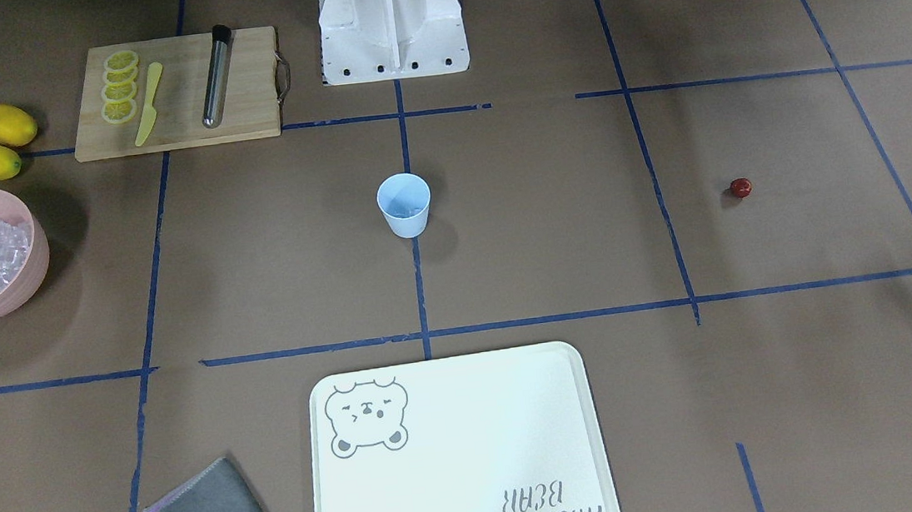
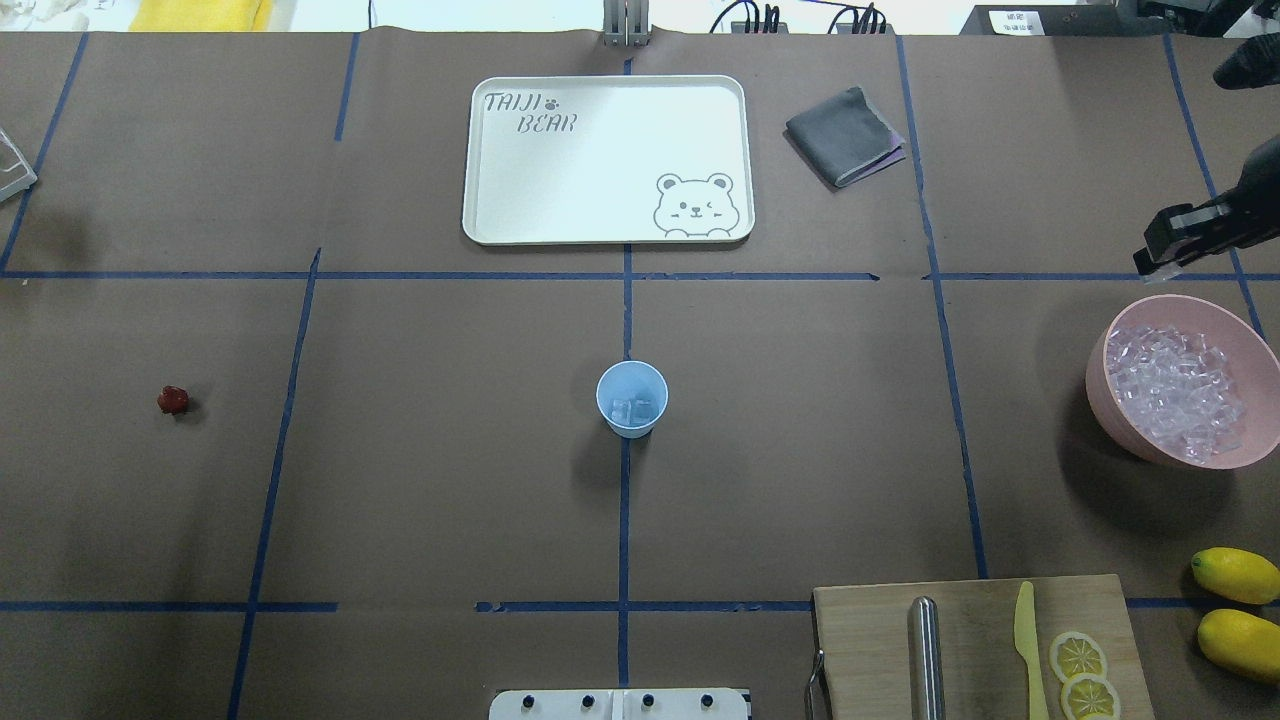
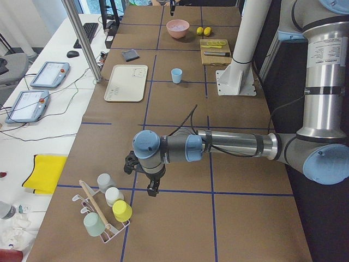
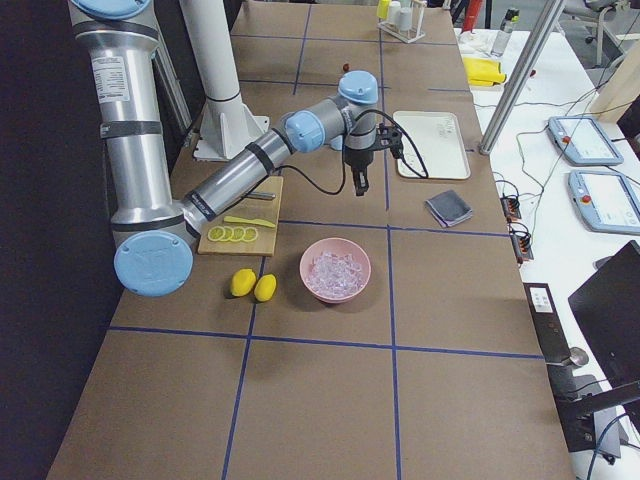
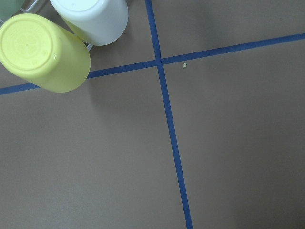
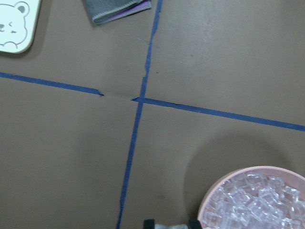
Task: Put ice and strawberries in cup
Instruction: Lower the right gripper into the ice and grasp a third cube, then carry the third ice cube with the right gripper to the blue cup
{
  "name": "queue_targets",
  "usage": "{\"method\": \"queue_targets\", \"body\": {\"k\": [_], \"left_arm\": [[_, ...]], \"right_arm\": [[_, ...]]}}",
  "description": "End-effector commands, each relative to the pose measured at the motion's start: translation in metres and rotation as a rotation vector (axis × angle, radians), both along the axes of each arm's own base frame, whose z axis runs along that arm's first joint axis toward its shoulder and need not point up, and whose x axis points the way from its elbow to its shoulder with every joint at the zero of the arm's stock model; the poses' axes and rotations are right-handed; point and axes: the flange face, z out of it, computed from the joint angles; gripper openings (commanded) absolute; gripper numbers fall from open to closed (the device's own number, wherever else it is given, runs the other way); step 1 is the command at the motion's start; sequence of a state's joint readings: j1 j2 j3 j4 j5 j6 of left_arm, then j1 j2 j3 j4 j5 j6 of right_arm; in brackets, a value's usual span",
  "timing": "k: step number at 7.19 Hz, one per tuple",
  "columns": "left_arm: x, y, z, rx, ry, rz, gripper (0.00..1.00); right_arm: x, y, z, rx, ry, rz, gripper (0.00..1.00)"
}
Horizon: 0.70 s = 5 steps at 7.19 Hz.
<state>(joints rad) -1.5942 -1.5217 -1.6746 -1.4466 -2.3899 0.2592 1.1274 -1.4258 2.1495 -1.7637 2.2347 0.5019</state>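
The pale-blue cup stands upright at the table's middle, with a few clear ice cubes in it in the overhead view. The small dark-red strawberry lies alone far out on the robot's left side. More ice fills the pink bowl. My right gripper hovers over the bowl's far rim. Its fingertips are close together on what looks like a clear ice cube. My left gripper shows only in the left side view, above the table, so I cannot tell its state.
A white bear tray and a grey cloth lie at the far side. A cutting board holds lemon slices, a yellow knife and a metal tube. Two lemons lie beside the bowl. A cup rack stands near my left gripper.
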Motion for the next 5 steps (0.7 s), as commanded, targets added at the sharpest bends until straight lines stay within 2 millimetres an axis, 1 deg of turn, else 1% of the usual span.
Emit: {"method": "queue_targets", "body": {"k": [1,2,3,5], "left_arm": [[0.002,0.000,0.000,0.001,0.000,0.003,1.00],[0.002,0.000,0.000,-0.001,0.000,0.004,1.00],[0.002,-0.001,0.000,0.001,0.000,0.004,1.00],[0.003,-0.001,0.000,-0.001,0.000,0.007,1.00]], "right_arm": [[-0.074,0.002,-0.072,-0.011,-0.056,-0.001,0.02],[-0.123,0.015,-0.105,-0.044,-0.082,0.007,0.02],[-0.165,0.019,-0.138,-0.080,-0.100,0.055,0.02],[-0.232,0.015,-0.192,-0.118,-0.120,0.113,0.02]]}}
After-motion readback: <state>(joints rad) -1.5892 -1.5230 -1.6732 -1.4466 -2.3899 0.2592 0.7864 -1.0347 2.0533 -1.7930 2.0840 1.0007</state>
